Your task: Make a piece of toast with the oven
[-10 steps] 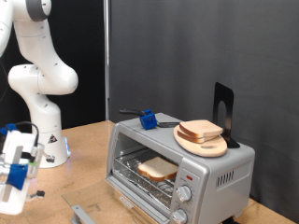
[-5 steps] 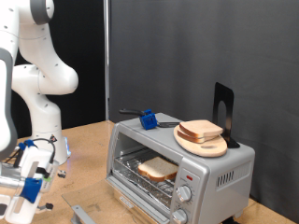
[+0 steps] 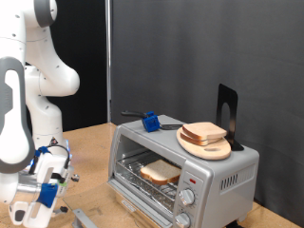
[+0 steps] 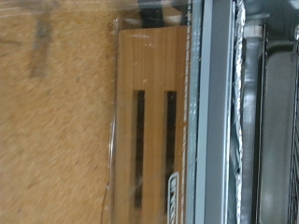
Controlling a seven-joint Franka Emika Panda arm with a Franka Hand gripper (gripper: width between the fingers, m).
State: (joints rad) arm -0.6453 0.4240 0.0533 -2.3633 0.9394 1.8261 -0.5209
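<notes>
Jaws: open; gripper point(image 3: 45, 182) low at the exterior view's left, near the open oven door, nothing seen held.

Item 1, the oven point(image 3: 185, 171): silver-grey, on the tabletop point(image 3: 90, 142), door dropped open towards the exterior view's bottom left. Item 2, the piece of toast point(image 3: 160, 171): lying flat on the wire rack inside the oven. Item 3, two stacked slices point(image 3: 203, 132): on a round wooden plate point(image 3: 205, 145) atop the oven, with a blue-handled tool point(image 3: 150, 121) to its left. Wrist view: glass door point(image 4: 154, 121), with a wooden block with two dark slots seen through it, and the door's metal edge, close below the camera; fingers not shown. Handling note, as judgement: the step looks to be closing the door; best done by catching its free edge from beneath and lifting in an arc about the hinge, keeping contact light so the oven does not slide.
</notes>
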